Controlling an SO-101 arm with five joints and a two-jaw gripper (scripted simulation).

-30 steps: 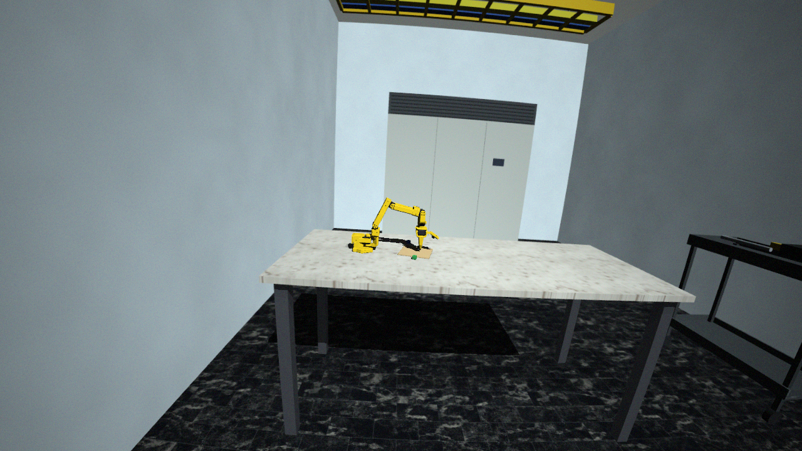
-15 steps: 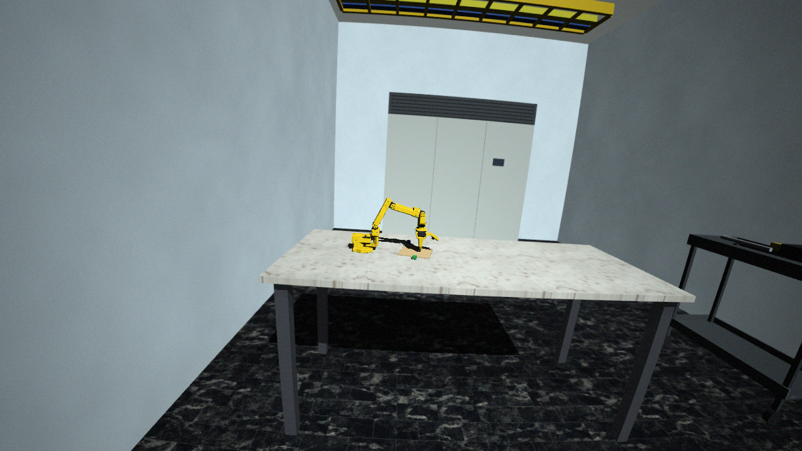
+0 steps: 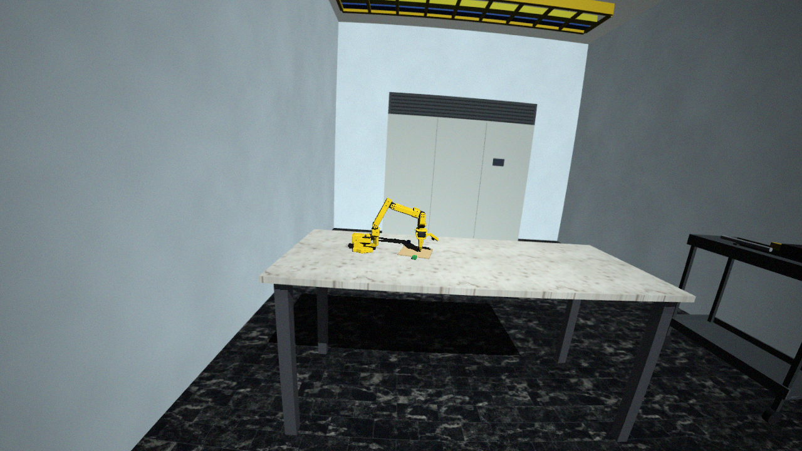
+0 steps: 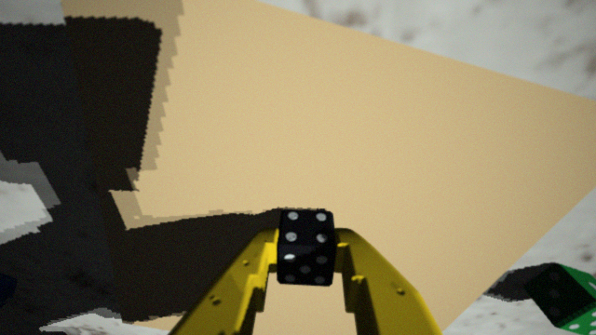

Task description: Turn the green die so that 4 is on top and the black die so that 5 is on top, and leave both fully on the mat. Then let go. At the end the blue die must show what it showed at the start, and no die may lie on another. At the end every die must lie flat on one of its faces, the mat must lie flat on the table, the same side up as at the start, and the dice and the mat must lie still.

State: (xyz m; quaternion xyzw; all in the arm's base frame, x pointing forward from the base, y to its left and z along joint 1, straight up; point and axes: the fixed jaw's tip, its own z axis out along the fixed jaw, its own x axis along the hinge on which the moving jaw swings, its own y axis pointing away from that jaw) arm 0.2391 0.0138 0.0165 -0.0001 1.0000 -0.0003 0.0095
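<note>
A marble-patterned worktop (image 3: pixel 504 274) stands in a grey-walled room, with a closed grey cabinet (image 3: pixel 459 173) against the far wall and a black trolley (image 3: pixel 729 247) at the right edge of the exterior view. On the worktop's far left part lies a tan mat (image 4: pixel 372 140), flat, with the arm's dark shadow across its left portion. The green die (image 4: pixel 570 298) sits just off the mat's near right edge on the bare marble, its white-pipped face partly cut off by the frame; in the exterior view it shows as a small green spot (image 3: pixel 413 257) at the mat's near edge. A dark blue shape at the far left edge of the wrist view may be the blue die, but it is too shadowed and cropped to tell.

The yellow arm (image 3: pixel 392 210) rises from its base (image 3: pixel 358 247) left of the mat, bends at the elbow and drops its forearm almost straight down over the mat. The hand (image 4: pixel 304 274) is closed on the black die (image 4: pixel 305 247), gripping it by two opposite sides above the mat. The die's face turned to the wrist camera shows four white pips.
</note>
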